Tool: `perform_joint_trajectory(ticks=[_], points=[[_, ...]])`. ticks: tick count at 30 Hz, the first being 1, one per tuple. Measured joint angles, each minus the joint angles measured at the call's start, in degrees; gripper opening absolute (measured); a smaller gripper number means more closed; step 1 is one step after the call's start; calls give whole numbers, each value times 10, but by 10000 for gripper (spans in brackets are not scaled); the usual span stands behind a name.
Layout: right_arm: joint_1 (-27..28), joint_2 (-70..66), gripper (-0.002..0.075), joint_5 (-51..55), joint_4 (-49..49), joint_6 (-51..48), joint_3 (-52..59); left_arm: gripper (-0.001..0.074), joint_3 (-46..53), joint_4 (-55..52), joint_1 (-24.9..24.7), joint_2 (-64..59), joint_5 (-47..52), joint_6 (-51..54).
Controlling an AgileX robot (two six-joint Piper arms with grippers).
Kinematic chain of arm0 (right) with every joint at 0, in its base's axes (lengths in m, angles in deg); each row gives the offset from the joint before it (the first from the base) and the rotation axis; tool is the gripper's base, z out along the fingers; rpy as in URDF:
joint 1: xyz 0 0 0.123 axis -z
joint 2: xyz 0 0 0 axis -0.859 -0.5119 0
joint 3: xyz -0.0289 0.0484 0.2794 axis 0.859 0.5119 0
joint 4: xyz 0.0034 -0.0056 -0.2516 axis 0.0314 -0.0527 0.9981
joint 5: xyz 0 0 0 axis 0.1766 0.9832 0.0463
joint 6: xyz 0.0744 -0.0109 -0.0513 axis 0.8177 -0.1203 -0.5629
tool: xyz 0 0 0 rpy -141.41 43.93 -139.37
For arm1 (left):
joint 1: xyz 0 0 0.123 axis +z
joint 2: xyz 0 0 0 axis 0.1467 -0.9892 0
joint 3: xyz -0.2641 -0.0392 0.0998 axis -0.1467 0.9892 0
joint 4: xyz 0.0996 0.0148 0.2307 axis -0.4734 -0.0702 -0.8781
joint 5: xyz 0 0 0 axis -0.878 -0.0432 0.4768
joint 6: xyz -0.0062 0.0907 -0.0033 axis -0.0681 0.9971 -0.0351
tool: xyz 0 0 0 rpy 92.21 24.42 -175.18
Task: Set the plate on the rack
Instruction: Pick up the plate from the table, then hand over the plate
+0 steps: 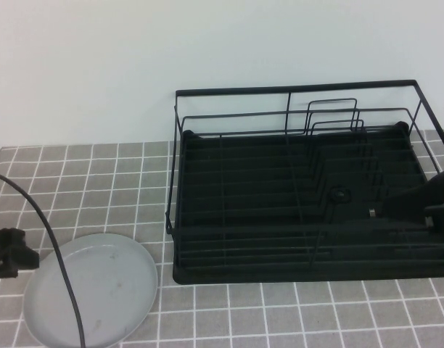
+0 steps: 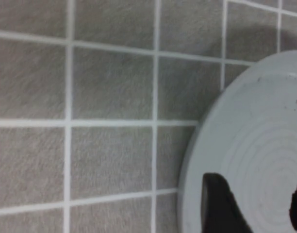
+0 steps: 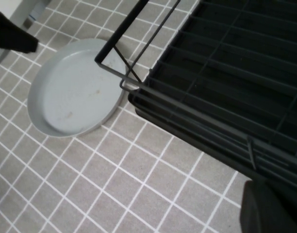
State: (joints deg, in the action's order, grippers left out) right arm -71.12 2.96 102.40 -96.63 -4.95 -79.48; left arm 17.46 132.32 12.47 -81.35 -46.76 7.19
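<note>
Two arms share this job, though only the left one is close to the work. At the far left of the high view, the left gripper [image 1: 11,251] hangs low at the table's edge, just beside the rim of the plate [image 1: 91,290], with its cable arcing across the plate's face. Its wrist view shows two dark fingertips [image 2: 221,204] spread apart over the plate's ringed surface with nothing between them, so the hand is open and empty, probably lined up to close on the rim. The plate lies flat on the grey tiled table [image 1: 229,312], right side up, its near edge running out of the high view. It sits apart from the rack [image 1: 302,217], which stands to the right against the wall with its tray base bare and its upright wire dividers unoccupied, so the placing has not begun. A flat plate gives little to pinch, which would explain an approach at the raised rim from the side. Farthest right, the right gripper [image 1: 441,206] hangs over the rack's right end, well away from the plate; whether its fingers are open or closed I cannot tell, and it looks parked, clear of the route.
</note>
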Motion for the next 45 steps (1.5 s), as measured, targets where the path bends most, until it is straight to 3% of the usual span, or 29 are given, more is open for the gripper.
perform_joint_trajectory(ticks=[14, 17, 20, 27, 38, 45], points=[[0, 0, -3, 3, -14, 0, 0, 294, 0, 14, 0, -87, -4, 13], [0, 0, -3, 3, -15, 0, 0, 188, 0, 14, 0, -103, -6, 13], [0, 0, -3, 2, -15, 0, 0, -2, 0, 9, 0, -111, -6, 13], [0, 0, -3, 6, -15, 0, 0, 0, 0, 8, 1, -95, -8, 11], [0, 0, -3, 13, -15, -39, 0, 0, -7, 45, 1, 28, -14, 21], [0, -2, -2, 34, -43, -44, -1, 0, -75, 83, 1, 129, 64, 21]])
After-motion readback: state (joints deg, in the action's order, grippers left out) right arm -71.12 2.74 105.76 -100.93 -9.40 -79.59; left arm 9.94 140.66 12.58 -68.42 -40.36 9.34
